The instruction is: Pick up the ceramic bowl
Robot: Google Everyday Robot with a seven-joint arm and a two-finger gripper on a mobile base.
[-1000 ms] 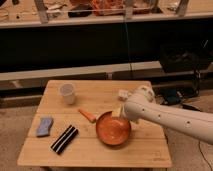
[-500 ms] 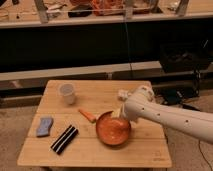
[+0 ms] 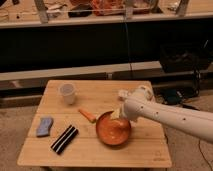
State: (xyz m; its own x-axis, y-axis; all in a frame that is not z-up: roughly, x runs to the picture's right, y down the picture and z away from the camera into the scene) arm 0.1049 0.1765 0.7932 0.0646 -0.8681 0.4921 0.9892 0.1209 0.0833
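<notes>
overall: pretty dim, warm orange cast
surface (image 3: 100,150): brightest bit, evenly lit
behind the surface: dark band, nearly black
pincer (image 3: 118,116): over the surface, right of its middle, in the lit patch

The single white arm (image 3: 172,119) reaches in from the right edge, running leftward and slightly upward in one long, nearly straight stretch above the surface (image 3: 135,152). At its far end a rounded wrist (image 3: 135,100) bends sharply down. Below it the pale pincer (image 3: 119,121) points down into the ceramic bowl (image 3: 106,136), toward the bowl's far side; whether it touches, I can't make out.
</notes>
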